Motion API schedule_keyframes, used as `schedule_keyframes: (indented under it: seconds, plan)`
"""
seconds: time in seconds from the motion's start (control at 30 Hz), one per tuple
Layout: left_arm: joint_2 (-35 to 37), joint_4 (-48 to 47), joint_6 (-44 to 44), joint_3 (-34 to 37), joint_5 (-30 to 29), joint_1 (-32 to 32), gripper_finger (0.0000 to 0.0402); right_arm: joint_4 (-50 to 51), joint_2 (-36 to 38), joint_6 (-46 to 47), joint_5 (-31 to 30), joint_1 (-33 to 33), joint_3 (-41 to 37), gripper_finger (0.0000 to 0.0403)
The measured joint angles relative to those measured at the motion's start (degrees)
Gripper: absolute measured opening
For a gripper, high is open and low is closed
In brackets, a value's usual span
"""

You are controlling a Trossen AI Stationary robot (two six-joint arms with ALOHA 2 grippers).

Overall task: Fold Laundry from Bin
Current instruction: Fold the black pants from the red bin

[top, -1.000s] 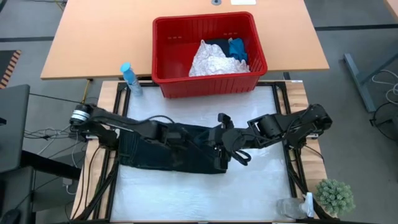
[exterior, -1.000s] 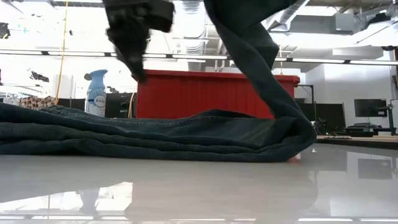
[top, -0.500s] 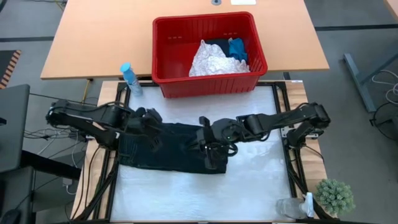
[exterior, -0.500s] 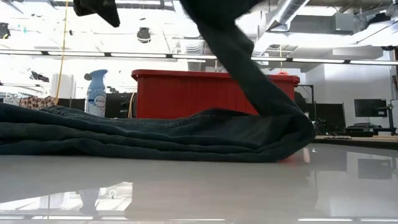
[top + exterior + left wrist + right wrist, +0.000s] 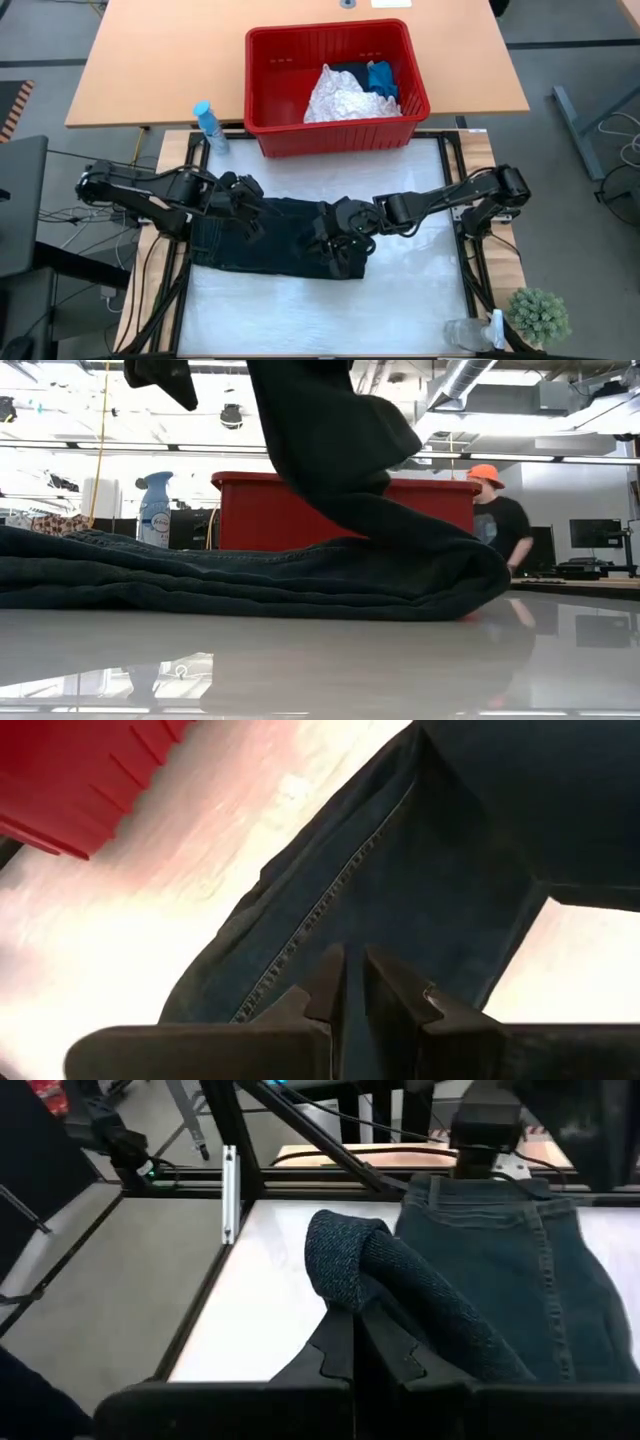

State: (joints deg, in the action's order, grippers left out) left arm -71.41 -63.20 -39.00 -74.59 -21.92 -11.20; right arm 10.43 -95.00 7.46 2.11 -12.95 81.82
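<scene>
Right wrist view: right hand [image 5: 355,1342] pinched on dark jeans' [image 5: 500,1270] lifted fold.

Two arms are fitted, both finished in matte black and built from rounded, jointed segments. Black casing is seen at the base joint of the left arm [image 5: 125,186]. Thin black cables are routed from the base of each arm. The right arm [image 5: 470,190] is built to the same pattern. Each gripper is formed of two flat black fingers [image 5: 325,982] with stepped, toothed inner edges, carried on a wide black crossbar [image 5: 300,1045].
</scene>
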Motion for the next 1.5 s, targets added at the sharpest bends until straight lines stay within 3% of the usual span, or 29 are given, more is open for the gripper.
schedule_keyframes:
  seconds: [0.1,0.23,0.47,0.7,0.9,1.0,1.13,1.3,1.5]
  plan:
    - [-0.6,-0.1,0.2,0.0,-0.4,0.0,0.0027,-2.3,-0.9,-0.3,2.2,0.5,0.0,0.0034]
    - [-1.7,-0.2,0.2,0.0,-1.4,0.0,0.0027,-5.7,-3.9,-0.3,9.3,1.6,0.0,0.0035]
    - [-3.0,-0.7,0.2,0.0,-2.8,0.0,0.0027,-6.7,-8.4,0.3,10.8,2.4,0.0,0.0055]
    - [-2.9,-3.2,-2.6,0.0,-8.5,0.0,0.0027,-6.9,-9.3,1.5,14.3,3.4,0.1,0.0146]
    - [-2.9,-3.2,-1.7,0.0,-4.6,-1.0,0.0027,-2.1,-5.1,2.8,14.6,4.3,0.1,0.0239]
    - [-2.9,0.5,3.9,0.0,-2.3,-6.3,0.0027,5.5,-1.5,-0.5,14.0,4.1,0.1,0.0251]
    - [-3.0,11.3,13.7,3.2,-1.8,-18.7,0.0027,15.7,2.3,-1.3,12.9,3.5,0.1,0.0249]
    - [-3.7,12.7,25.2,8.8,-1.7,-31.3,0.0032,21.1,6.4,0.1,12.7,3.6,0.1,0.0246]
    - [-3.7,20.2,26.4,16.5,6.9,-30.9,0.0064,21.8,7.0,0.6,11.4,3.5,0.1,0.0246]
